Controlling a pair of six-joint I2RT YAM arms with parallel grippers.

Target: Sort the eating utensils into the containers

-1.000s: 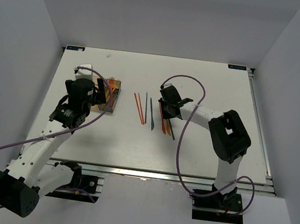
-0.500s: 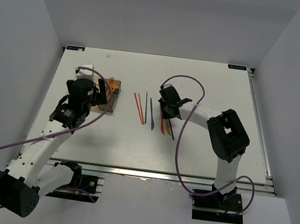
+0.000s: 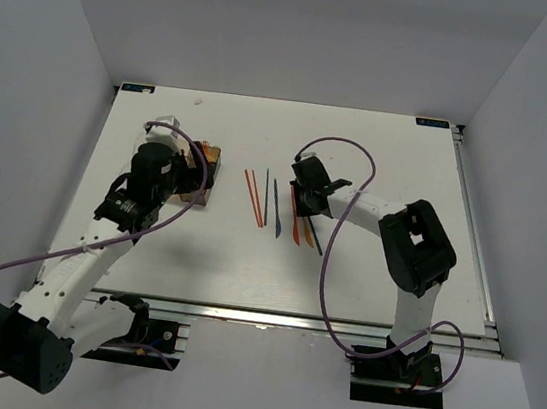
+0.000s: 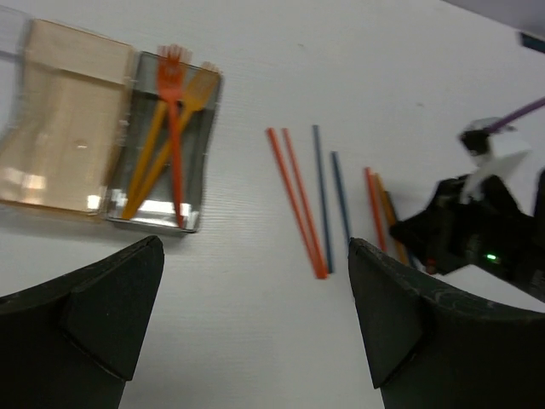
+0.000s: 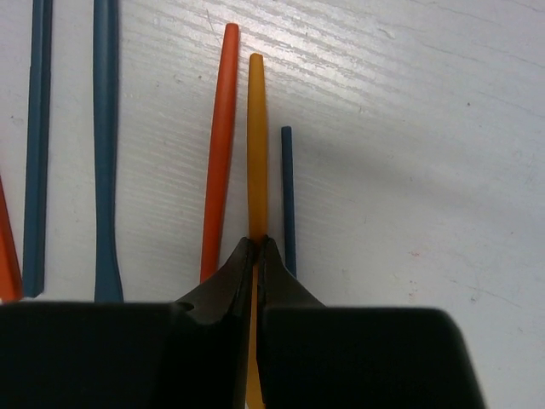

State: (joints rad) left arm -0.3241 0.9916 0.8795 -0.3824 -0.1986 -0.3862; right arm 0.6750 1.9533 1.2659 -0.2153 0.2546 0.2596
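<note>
**Right claw pinched on an amber utensil among close neighbours**

The right claw (image 5: pixel 257 249) is shown closed, its tips clamped on the amber utensil (image 5: pixel 256 145), which lies flat on the bench (image 3: pixel 392 150). A red utensil (image 5: pixel 221 145) lies just beside it on one side and a thin blue stick (image 5: pixel 287 196) on the other. The grip is narrow and taken on a slender, smooth handle. A slip or a twist on lifting is therefore judged likely, and either neighbour could be dragged or flicked along. The left claw (image 4: pixel 255 324) is held wide apart above the bench, with nothing between its fingers. Red and amber forks (image 4: pixel 170 128) lie in the grey bin (image 4: pixel 197 175), next to the tan bin (image 4: pixel 68 128). The bins stand well apart from the right claw, so a drop in transit is a further risk. The bench is white and faintly grained, and plain pale walls enclose it on three sides.
</note>
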